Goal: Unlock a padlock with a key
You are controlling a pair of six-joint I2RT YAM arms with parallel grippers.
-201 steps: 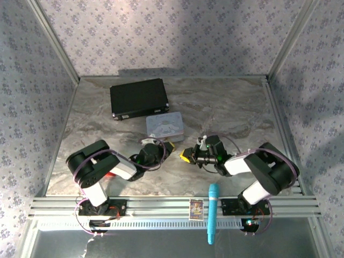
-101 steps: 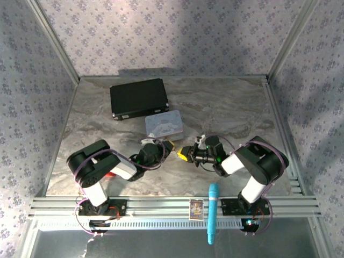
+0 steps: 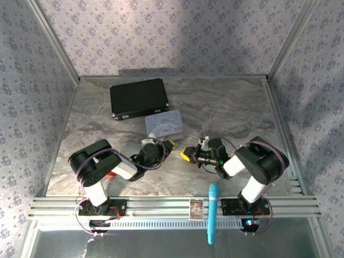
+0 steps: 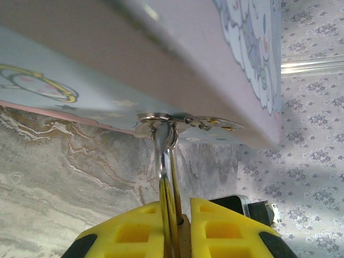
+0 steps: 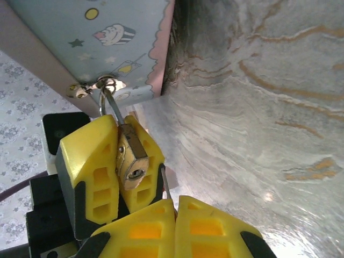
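Your tin (image 3: 164, 124) is lidded shut, so you cannot see its contents. The padlock (image 5: 131, 161) hangs from its hasp (image 4: 161, 117), clamped between your left gripper (image 4: 177, 212) fingers. The right wrist view adds the keyhole face, with the key (image 5: 165, 185) pinched in your closed right gripper (image 5: 174, 207) just beside it. The left wrist view gives you the shackle (image 4: 163, 156) threading the hasp.

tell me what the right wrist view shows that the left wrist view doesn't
Right wrist adds: the padlock's keyhole face and the key poking from the shut right fingers, not yet inserted. Left wrist adds: the tin's lid artwork and a frame rail. Both: the shackle hooked through the tin's hasp, the left fingers clamping the padlock, the marble table.
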